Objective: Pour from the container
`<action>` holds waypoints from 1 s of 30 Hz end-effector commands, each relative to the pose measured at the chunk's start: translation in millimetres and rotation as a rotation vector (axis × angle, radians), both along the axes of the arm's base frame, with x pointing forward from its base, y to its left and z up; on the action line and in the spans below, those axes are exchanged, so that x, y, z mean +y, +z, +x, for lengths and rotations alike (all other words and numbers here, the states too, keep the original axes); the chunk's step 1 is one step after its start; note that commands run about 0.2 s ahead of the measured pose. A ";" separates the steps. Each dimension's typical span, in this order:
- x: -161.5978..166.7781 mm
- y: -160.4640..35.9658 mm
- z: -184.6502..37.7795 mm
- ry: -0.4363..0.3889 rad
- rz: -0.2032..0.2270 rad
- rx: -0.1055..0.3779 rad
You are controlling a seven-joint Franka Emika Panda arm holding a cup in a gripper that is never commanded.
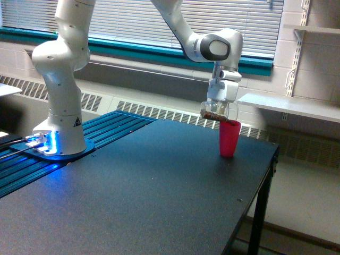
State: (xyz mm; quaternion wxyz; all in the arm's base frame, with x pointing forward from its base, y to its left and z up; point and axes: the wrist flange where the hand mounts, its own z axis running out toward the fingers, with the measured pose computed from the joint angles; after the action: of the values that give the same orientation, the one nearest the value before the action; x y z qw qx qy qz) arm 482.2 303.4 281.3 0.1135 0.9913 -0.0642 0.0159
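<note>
While seen from the exterior view, gripper (221,104) pointing roughly sideways, clamped on the container (217,111), a small clear cup lying tilted nearly on its side. Brown bits visible inside, gathered along the lower wall. Directly below the gripper and a touch toward the exterior view's right, a pink cup (229,138) standing upright on the surface (149,196), open mouth upward. Mouth end of the container just over the pink cup's rim; whether touching or a hair apart, impossible to tell at this size. No brown bits discernible between container and rim.

Above the gripper, the white wrist and rounded joint of the arm (212,47), reaching up and off toward the exterior view's left. Far to the exterior view's left of the gripper and lower down, the arm's white base column (62,95), bolted on a blue-lit mount (45,143) atop a ribbed blue panel. Behind the gripper, a long radiator grille (159,112) along the wall, and higher up, window blinds (212,16) over a teal sill. Just to the exterior view's right of the gripper, at about the same height, a white wall shelf (289,106).
</note>
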 end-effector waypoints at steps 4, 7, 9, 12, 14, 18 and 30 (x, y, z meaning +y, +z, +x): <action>3.2 1.1 2.2 0.027 -0.005 0.012; 3.1 0.3 1.8 0.028 -0.006 0.017; 3.8 -0.4 1.0 0.031 -0.005 0.021; 3.5 -0.4 0.8 0.033 -0.006 0.024; 3.5 -0.3 0.4 0.034 -0.007 0.027; 3.0 1.3 1.0 0.035 -0.008 0.029; 2.2 8.5 2.9 0.042 -0.011 0.036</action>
State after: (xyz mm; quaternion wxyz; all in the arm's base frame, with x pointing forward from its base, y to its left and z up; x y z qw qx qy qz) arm 484.5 303.3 282.4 0.1212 0.9913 -0.0504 0.0024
